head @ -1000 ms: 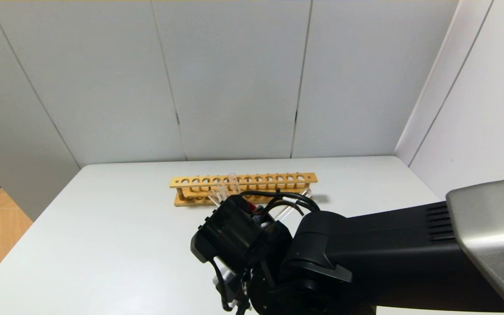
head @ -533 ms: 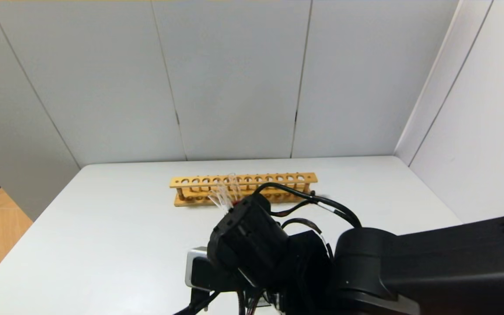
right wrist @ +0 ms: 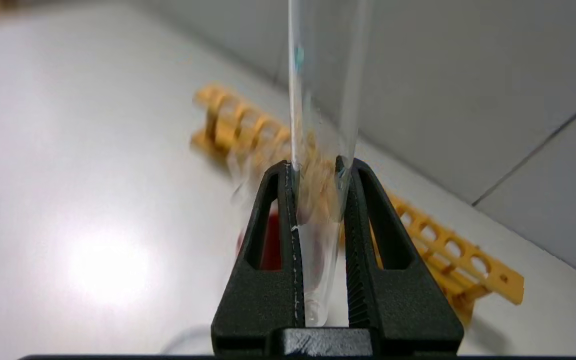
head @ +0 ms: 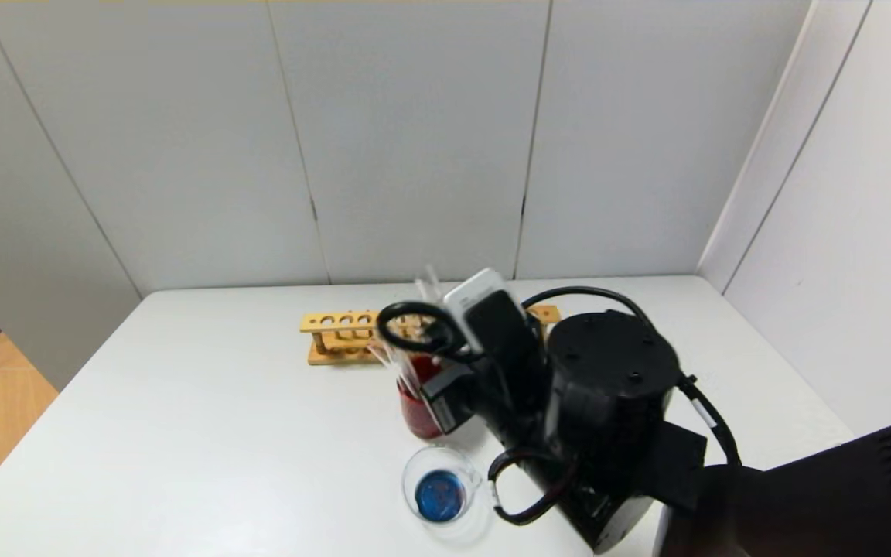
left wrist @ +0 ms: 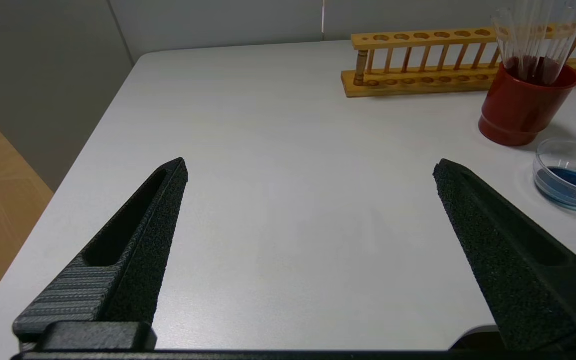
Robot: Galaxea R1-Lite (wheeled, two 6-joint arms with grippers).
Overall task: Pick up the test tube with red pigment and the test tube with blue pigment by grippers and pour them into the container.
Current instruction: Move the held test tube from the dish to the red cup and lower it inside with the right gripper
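Right end effector (right wrist: 316, 167): clamped on a slim clear glass test tube (right wrist: 322, 100), held above the white tabletop (head: 206, 418). Left end effector (left wrist: 310, 167): fingers wide apart, holding nothing. Low clear glass beaker (head: 441, 490) containing blue liquid: at 6 o'clock of the dark red cup (head: 418, 410).

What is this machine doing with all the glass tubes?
The right gripper is clamped on a clear test tube, holding it up above the table near the red cup that holds more tubes. The little glass dish in front already has blue liquid in it. A wooden rack stands behind. The left gripper is open over bare table, holding nothing.
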